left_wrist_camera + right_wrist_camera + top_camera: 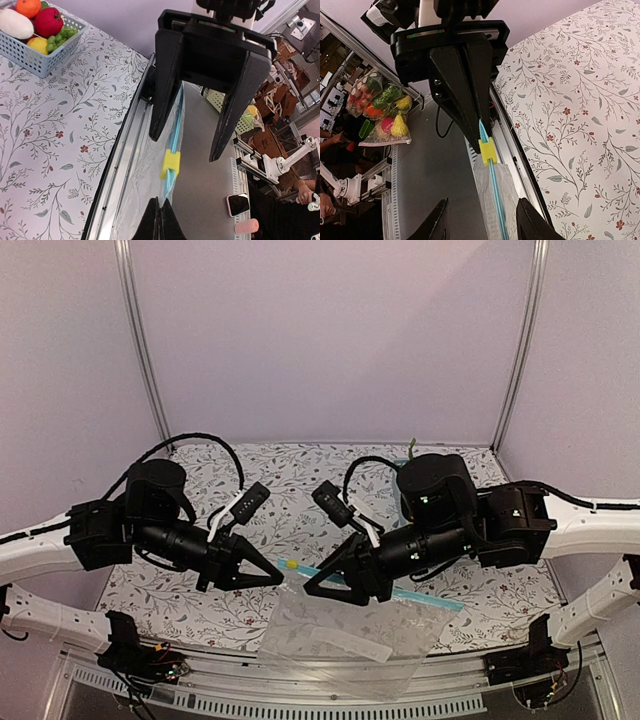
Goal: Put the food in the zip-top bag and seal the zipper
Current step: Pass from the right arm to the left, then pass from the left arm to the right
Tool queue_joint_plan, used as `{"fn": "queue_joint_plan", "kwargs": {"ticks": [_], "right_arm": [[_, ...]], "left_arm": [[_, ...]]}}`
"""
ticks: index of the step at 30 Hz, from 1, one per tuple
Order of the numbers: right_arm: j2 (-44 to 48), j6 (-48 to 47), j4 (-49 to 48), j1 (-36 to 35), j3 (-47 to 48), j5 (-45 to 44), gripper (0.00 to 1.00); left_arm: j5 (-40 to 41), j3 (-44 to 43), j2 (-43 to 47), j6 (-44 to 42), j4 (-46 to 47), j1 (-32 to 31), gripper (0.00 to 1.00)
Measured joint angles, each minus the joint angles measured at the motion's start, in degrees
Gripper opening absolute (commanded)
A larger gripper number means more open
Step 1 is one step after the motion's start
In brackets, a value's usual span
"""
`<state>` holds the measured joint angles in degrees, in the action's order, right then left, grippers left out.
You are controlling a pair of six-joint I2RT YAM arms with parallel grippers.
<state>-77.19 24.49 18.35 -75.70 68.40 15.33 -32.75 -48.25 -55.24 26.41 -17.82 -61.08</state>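
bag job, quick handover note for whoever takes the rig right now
Claws: left claw is shut on the zipper, right beside its yellow slider. The right claw is open, one finger either side of the zipper.
Things: the bag hangs in the air from the left claw and looks empty. The food is all in the basket.
Done: nothing bagged.
Left: load the food, then seal the zipper.

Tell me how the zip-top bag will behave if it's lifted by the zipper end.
Probably floppy: the zip-top bag is thin crinkled film, hanging loose in the air from the left claw. Likely very light, since it looks empty. The zipper looks stiffer, so the left claw pinching there should slip less than on bare film.
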Motion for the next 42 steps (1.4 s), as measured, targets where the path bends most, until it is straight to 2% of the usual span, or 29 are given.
{"fn": "queue_joint_plan", "kwargs": {"ticks": [4, 22, 26, 30, 32, 35, 37, 42], "right_arm": [[-1.6, -0.1, 0.0, 0.0, 1.6, -0.9, 0.43], [-4.2, -0.5, -1.8, 0.0, 3.7, -1.7, 0.22], [-4.4, -0.4, -2.0, 0.0, 3.7, -1.7, 0.14], [-4.5, -0.3, -2.2, 0.0, 3.7, -1.8, 0.02], [-4.5, -0.3, -2.2, 0.0, 3.7, -1.8, 0.00], [-4.6, -0.2, -2.2, 0.0, 3.7, -1.9, 0.00], [-4.6, -0.2, -2.2, 0.0, 3.7, -2.0, 0.00], [-4.7, -0.1, -2.3, 0.0, 3.7, -2.0, 0.00]], "left_arm": [[-0.1, 0.0, -0.7, 0.0, 0.0, 0.0, 0.00], [-0.2, 0.0, -1.2, 0.0, 0.0, -0.4, 0.00], [-0.2, 0.0, -1.2, 0.0, 0.0, -0.5, 0.00], [-0.2, 0.0, -1.2, 0.0, 0.0, -0.5, 0.00], [-0.2, 0.0, -1.2, 0.0, 0.0, -0.5, 0.00], [-0.2, 0.1, -1.3, -0.1, 0.0, -0.5, 0.14], [-0.1, 0.2, -1.6, 0.3, 0.0, -0.6, 0.20], [-0.2, 0.2, -2.0, 0.2, 0.3, -0.8, 0.23]]}}
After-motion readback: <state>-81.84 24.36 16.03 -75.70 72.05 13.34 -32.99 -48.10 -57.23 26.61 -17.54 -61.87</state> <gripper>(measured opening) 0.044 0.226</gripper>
